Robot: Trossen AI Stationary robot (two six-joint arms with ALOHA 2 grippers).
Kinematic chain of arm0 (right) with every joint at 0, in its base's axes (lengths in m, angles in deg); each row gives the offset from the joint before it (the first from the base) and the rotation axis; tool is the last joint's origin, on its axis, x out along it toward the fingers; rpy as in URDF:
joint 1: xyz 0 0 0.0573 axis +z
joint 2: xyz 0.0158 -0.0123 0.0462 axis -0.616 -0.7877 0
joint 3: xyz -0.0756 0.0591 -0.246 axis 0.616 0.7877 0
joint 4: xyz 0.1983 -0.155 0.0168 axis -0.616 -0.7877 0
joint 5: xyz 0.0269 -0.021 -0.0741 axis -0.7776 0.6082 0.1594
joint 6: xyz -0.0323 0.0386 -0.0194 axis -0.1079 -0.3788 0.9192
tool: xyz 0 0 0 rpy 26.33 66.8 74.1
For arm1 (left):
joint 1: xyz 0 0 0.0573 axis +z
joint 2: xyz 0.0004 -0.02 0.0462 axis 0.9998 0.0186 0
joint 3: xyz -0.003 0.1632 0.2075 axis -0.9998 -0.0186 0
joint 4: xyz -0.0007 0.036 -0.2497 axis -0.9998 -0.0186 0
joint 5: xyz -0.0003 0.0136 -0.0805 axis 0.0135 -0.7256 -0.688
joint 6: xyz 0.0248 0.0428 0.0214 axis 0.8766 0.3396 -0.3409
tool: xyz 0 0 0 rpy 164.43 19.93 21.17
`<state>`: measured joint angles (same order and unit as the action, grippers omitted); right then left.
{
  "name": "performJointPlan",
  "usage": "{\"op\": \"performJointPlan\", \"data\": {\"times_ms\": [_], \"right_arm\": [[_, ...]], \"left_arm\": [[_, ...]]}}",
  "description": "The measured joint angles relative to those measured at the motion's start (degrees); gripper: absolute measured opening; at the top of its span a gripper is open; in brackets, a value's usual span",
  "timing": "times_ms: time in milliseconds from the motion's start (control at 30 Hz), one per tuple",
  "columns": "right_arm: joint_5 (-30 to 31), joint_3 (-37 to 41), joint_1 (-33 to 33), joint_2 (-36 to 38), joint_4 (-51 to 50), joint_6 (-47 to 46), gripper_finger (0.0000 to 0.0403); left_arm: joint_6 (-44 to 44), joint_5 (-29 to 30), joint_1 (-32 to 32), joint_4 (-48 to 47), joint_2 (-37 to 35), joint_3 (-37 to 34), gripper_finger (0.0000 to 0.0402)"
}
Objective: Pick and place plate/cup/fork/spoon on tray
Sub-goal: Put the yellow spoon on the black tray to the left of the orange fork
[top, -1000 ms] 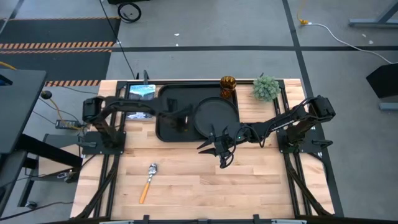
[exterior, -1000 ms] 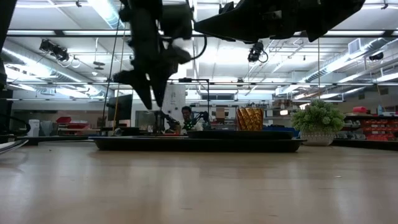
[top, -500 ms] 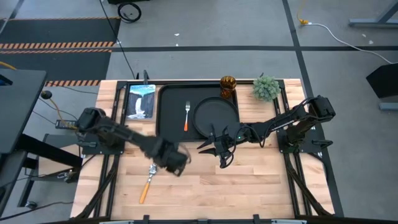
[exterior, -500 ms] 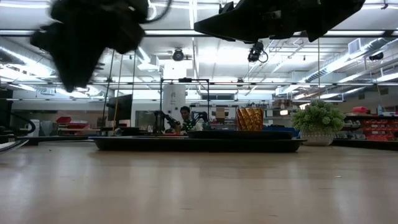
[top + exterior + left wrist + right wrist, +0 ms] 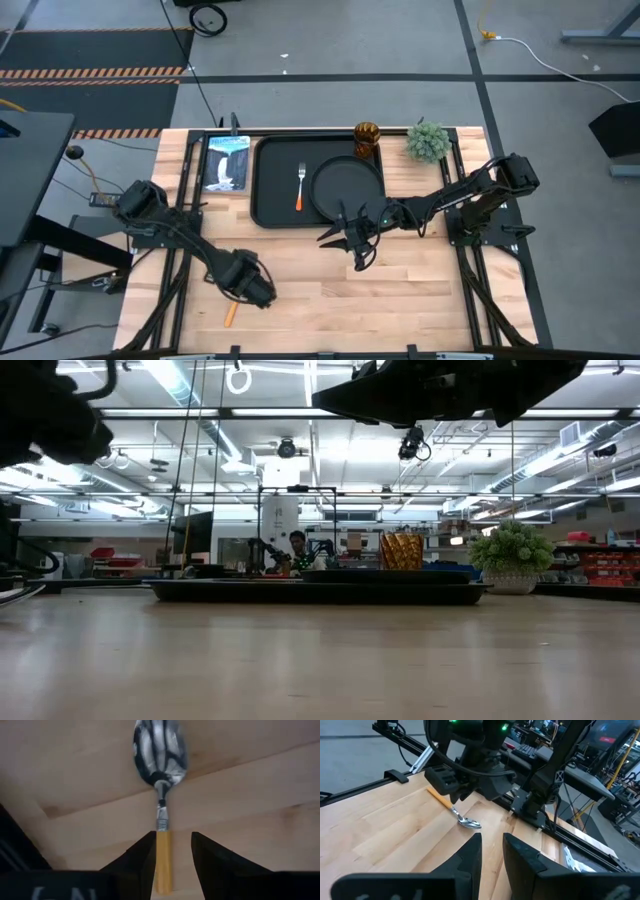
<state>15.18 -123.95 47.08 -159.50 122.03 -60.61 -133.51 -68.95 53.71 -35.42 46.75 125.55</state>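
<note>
Surface: pale wooden planks, carrying everything below.
Tray: at the far middle, holding the plate and the fork; the cup stands at its far right corner.
Picture card: just left of the tray.
Plant ball: right of the cup.
Left gripper: over the near-left planks, fingers parted astride the spoon handle.
Right gripper: near the tray's front edge, fingers spread, empty.

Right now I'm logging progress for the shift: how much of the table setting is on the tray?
Done: the plate and fork lie on the tray, and the cup stands at its far rim. In hand: the left end effector is open, straddling the spoon handle on the bare table. Left: grasp the spoon and carry it over. The right end effector waits beside the tray.
</note>
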Motion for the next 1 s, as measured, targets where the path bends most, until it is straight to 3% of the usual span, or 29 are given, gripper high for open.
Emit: {"op": "performJointPlan", "data": {"times_ms": [267,433,633,867,1000], "right_arm": [[-0.53,0.0,-0.01,0.0,0.22,-0.38,0.0085],[-1.01,0.0,0.01,0.0,0.72,-0.35,0.0085],[-1.01,0.0,0.01,0.0,1.43,-0.33,0.0085],[-1.11,0.0,0.01,0.0,1.68,-0.38,0.0085],[-1.41,0.0,0.21,0.0,1.7,-1.1,0.0085]], "left_arm": [[-4.52,-0.85,-1.05,13.91,0.0,-7.51,0.013],[-6.82,-2.31,-1.01,13.55,0.02,-9.65,0.013],[-4.67,-2.31,-0.98,13.79,0.0,-7.52,0.013],[-2.97,-5.02,-1.74,3.65,0.0,-5.5,0.013],[0.27,-7.02,-2.32,2.86,0.0,-6.81,0.013]]}}
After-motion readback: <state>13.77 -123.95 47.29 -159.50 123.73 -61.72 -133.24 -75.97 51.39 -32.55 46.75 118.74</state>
